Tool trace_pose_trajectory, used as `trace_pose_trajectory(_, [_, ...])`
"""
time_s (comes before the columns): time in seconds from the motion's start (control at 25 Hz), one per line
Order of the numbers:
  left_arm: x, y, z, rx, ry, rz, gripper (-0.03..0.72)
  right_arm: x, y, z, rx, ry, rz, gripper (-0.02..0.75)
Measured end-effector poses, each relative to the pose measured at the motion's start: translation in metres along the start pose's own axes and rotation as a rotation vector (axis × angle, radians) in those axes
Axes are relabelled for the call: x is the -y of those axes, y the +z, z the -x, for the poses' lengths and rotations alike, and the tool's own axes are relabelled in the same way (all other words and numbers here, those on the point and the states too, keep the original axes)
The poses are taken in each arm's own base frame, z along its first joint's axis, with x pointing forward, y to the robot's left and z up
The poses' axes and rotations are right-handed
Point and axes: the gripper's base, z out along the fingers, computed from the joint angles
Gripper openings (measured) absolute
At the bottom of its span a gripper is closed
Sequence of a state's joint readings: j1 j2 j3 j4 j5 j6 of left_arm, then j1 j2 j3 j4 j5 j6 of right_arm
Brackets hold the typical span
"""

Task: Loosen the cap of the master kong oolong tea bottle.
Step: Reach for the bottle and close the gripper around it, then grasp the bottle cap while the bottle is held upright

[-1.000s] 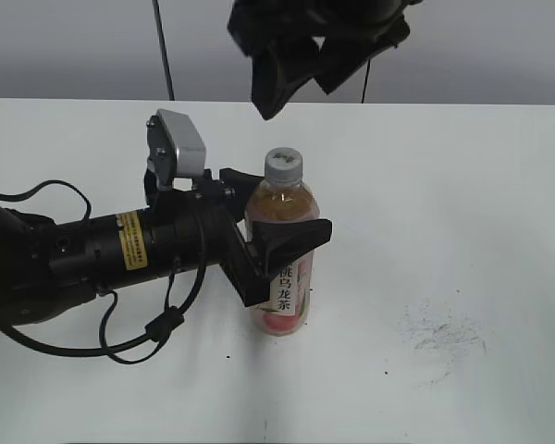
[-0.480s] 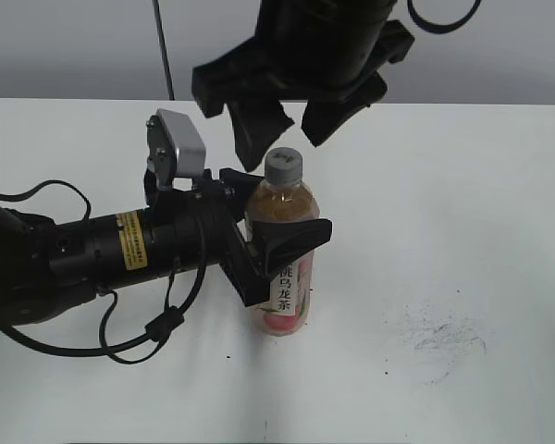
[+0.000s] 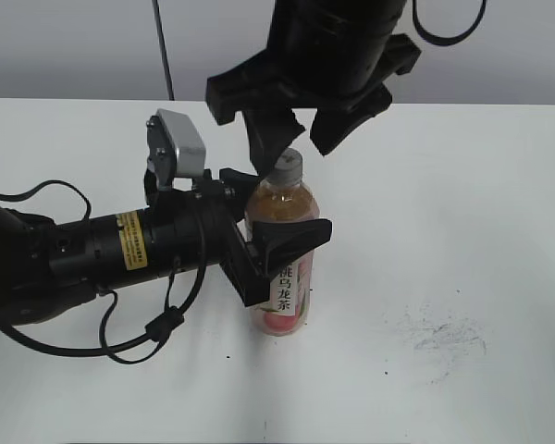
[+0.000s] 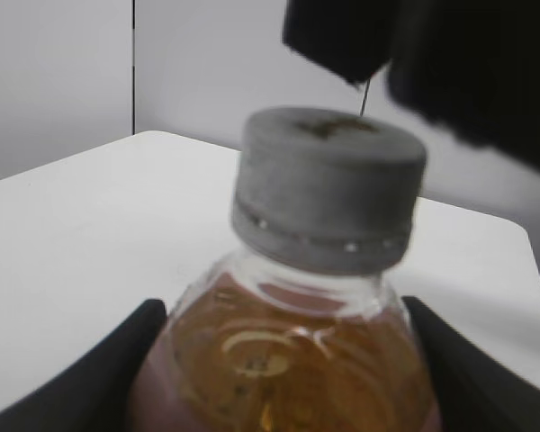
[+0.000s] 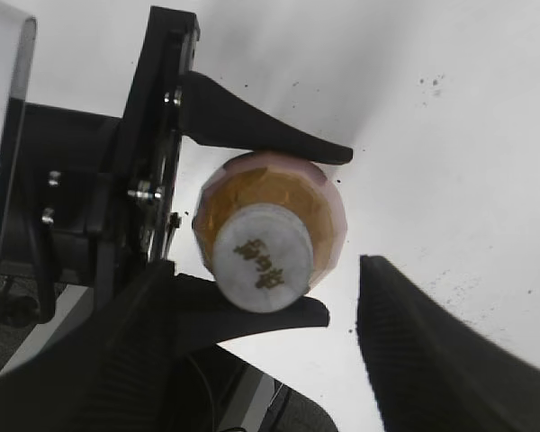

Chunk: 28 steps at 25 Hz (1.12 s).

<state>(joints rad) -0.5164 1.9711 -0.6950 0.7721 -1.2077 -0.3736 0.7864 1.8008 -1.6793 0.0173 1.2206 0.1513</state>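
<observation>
Left gripper (image 3: 279, 242) is clamped around the master kong oolong tea bottle (image 3: 281, 250) at mid-body: one black finger behind the shoulder, the other across the front just above the label. In the right wrist view both fingers press the bottle's sides from opposite directions. Right gripper (image 3: 301, 139) hangs directly over the bottle, jaws spread and holding nothing; one fingertip sits just beside the cap (image 3: 286, 166) on its left, the other is off to the right. Cannot tell whether the near fingertip actually touches the cap.

Left arm lies low along the table (image 3: 462, 213) from the left edge, wrist camera block (image 3: 178, 148) on top, cables looping beneath it.

Bottle: slim, clear plastic, upright on the table near centre. Amber tea fills it up to about the shoulder. Pink label with a white vertical strip of black Chinese characters faces the exterior camera; bottom of the label shows a reddish patch. Small flecks visible in the tea in the left wrist view.

Cap: round, grey-white, ribbed sides, tamper ring beneath, dark logo on top (image 5: 261, 257). Seated on the neck.

Table: white and matte. Grey scuff patch (image 3: 441, 335) to the bottle's right, well apart from it. A few dark specks scattered near the front edge.

Room: plain grey wall (image 3: 74, 46) behind, thin dark vertical cable (image 3: 163, 46) running down it at left.
</observation>
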Motion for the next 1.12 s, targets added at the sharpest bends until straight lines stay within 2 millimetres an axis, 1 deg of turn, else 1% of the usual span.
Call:
trace_pose_trajectory(0.12, [0.0,0.0,0.0,0.0,0.0,0.0,0.449,-0.001,0.0085,0.001,-0.022,0.006,0.011,0.469])
trace_pose_trajectory(0.2, [0.0,0.0,0.0001,0.001,0.0,0.0,0.449,-0.0017,0.009,0.001,-0.024,0.009,0.017,0.449])
trace_pose_trajectory(0.44, [0.0001,0.0,0.0,0.0,0.0,-0.001,0.449,-0.0014,0.009,0.0008,-0.027,0.003,0.019,0.279])
trace_pose_trajectory(0.48, [0.0001,0.0,0.0,0.0,0.0,-0.001,0.449,-0.0011,0.009,0.0009,-0.027,0.001,0.019,0.271])
trace_pose_trajectory(0.88, [0.0001,0.0,0.0,0.0,0.0,-0.001,0.448,-0.001,0.009,0.0009,-0.027,-0.038,0.021,0.272])
trace_pose_trajectory(0.92, [0.0001,0.0,0.0,0.0,0.0,-0.001,0.448,-0.001,0.009,0.0009,-0.027,-0.038,0.021,0.284])
trace_pose_trajectory(1.04, [0.0001,0.0,0.0,0.0,0.0,-0.001,0.448,-0.0016,0.009,0.0007,-0.029,-0.041,0.028,0.351])
trace_pose_trajectory(1.12, [0.0001,0.0,0.0,0.0,0.0,-0.001,0.448,-0.0019,0.009,0.0007,-0.029,-0.04,0.031,0.37])
